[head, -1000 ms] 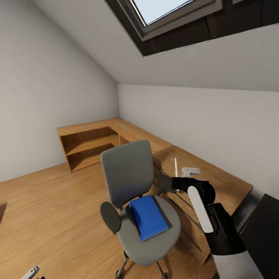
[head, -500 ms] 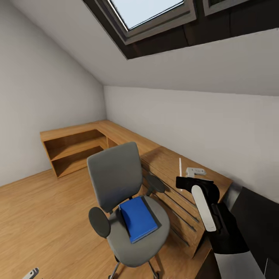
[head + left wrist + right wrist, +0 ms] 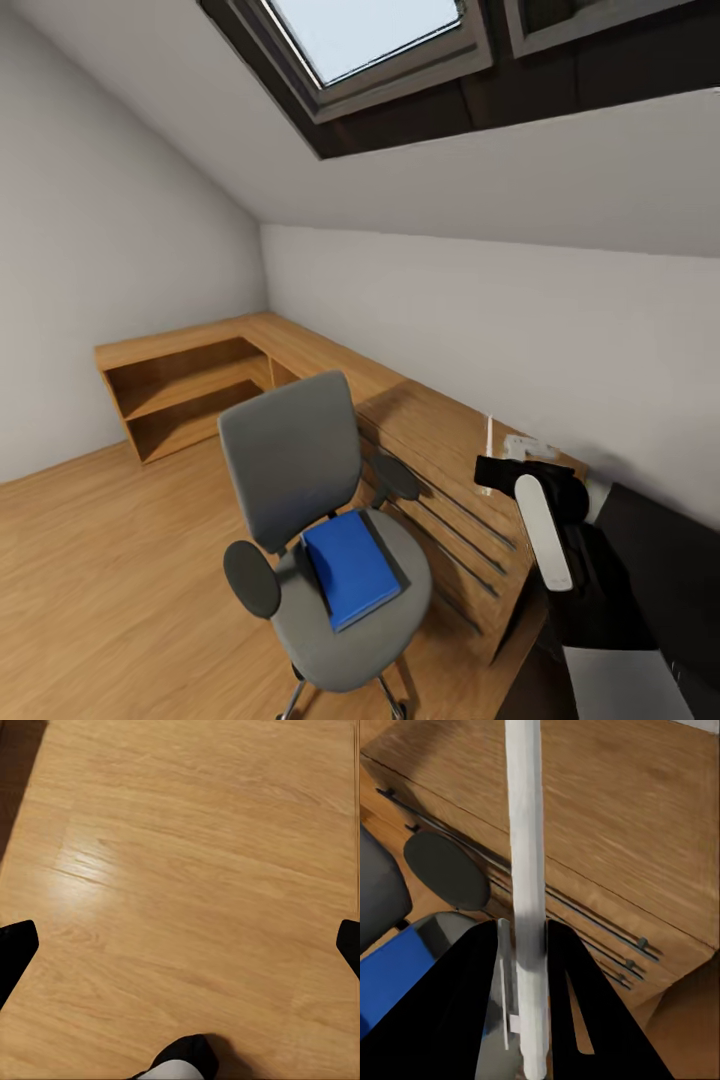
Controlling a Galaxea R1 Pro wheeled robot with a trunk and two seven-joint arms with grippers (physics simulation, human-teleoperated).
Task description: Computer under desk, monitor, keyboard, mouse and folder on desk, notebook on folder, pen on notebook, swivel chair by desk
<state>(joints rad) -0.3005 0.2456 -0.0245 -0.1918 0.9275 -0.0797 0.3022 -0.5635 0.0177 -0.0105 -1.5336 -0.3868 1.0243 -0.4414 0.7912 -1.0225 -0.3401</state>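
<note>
Your head view takes in the swivel chair [image 3: 320,520] with the folder [image 3: 350,567] flat on its seat. Your right wrist view shows the jaws pinching the pen [image 3: 528,892]; left jaws spread over wooden floor [image 3: 195,870].

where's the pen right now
The pen is clamped between the right gripper's fingers, standing upright over the light wooden cabinet at the head view's right, beyond the swivel chair.

Black right arm [image 3: 590,590], white panel; black fingers [image 3: 472,1005]
</note>
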